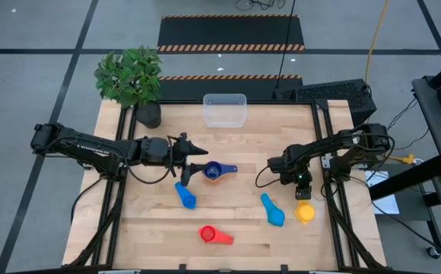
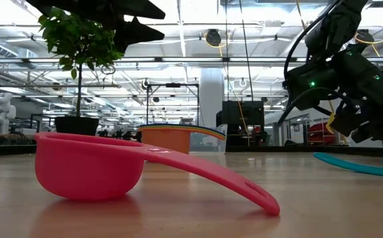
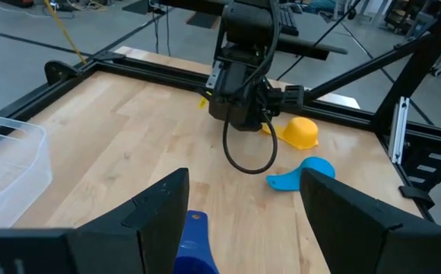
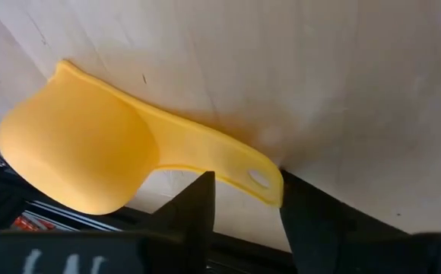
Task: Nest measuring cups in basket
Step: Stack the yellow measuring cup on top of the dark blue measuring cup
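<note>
One glossy yellow cup (image 4: 76,164), flat handle between right pincer (image 4: 247,199) fingers

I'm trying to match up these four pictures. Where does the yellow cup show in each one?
High view: yellow cup at lower right, just below the right claw.
Low view: not in it.
Left wrist view: upper right, beside the right arm.
Right wrist view: fills the left half.
Shared landmark: the light blue cup beside it.
</note>
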`<state>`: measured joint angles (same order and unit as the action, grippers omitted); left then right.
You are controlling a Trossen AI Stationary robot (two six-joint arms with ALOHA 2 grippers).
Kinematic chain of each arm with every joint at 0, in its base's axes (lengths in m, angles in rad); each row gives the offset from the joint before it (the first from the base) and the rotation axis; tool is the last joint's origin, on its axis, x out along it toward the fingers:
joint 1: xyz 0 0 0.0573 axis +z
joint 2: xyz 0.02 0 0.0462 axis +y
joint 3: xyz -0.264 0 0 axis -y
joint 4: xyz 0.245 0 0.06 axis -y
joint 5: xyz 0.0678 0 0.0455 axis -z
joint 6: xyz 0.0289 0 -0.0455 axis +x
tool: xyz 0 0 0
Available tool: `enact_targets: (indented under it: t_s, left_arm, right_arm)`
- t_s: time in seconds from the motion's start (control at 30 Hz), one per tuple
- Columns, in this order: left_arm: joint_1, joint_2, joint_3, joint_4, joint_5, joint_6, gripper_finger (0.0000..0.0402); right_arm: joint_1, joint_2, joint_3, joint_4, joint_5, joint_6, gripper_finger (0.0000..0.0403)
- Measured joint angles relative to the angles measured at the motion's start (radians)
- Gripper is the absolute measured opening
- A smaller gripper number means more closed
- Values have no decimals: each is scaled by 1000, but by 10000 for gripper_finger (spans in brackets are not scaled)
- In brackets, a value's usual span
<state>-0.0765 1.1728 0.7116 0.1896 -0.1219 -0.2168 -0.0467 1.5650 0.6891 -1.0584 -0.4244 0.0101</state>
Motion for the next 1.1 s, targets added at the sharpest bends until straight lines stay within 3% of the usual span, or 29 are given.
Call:
enact_targets:
  t_s: [0.3,0.57,0.7,0.97,1.1]
  left_arm:
    - [0,0,0,2,0,0,255]
    - [0,0,0,2,0,0,255]
    - [0,0,0,2,0,0,255]
    - [0,0,0,8,0,1,255]
    - [0,0,0,42,0,6,255]
  right_arm:
    - [-7,0,0,1,3,0,105]
    - [-47,-1,2,-5,-4,0,17]
    - [-52,-15,2,-9,-9,-3,9]
    - [-52,-206,5,-8,21,22,1]
    - [-46,-347,26,12,116,110,1]
